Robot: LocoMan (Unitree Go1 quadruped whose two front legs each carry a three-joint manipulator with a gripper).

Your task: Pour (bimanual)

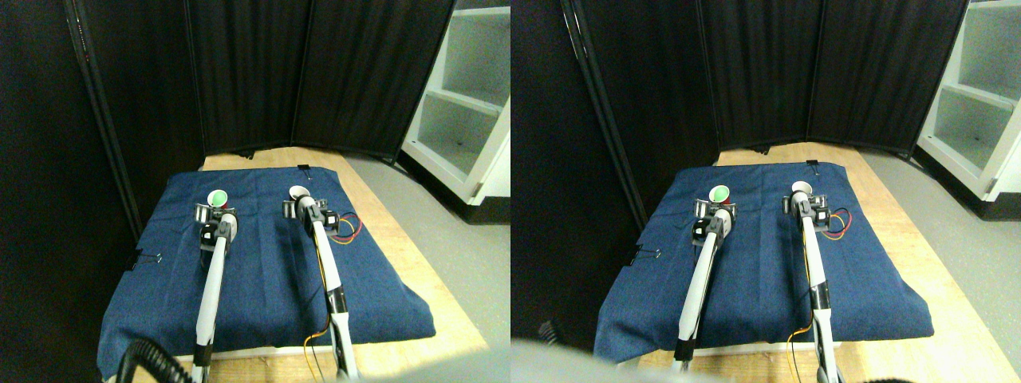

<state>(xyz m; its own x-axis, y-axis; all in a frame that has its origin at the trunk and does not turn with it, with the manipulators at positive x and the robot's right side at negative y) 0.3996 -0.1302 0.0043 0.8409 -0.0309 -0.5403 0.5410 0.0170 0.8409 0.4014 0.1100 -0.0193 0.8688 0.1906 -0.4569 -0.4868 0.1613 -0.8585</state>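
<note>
While both cups stand well apart on the blue cloth [263, 263] over the worktop [399, 239], the left tool [215, 214] sits at the green-lined cup [218, 197] and the right tool [301, 204] at the white cup [298, 191]; whether either grips, I cannot tell. This looks like the grasping step; next comes lifting one cup over the other.

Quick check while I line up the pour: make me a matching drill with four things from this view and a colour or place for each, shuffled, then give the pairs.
Things:
1. Cup at left gripper
2. Cup at right gripper
3. Cloth
4. Shelf unit

Descriptions:
A. White, far right of the view
B. Green inside
C. Dark blue, spread over the wooden board
D. White inside

Pairs: 1-B, 2-D, 3-C, 4-A
</note>
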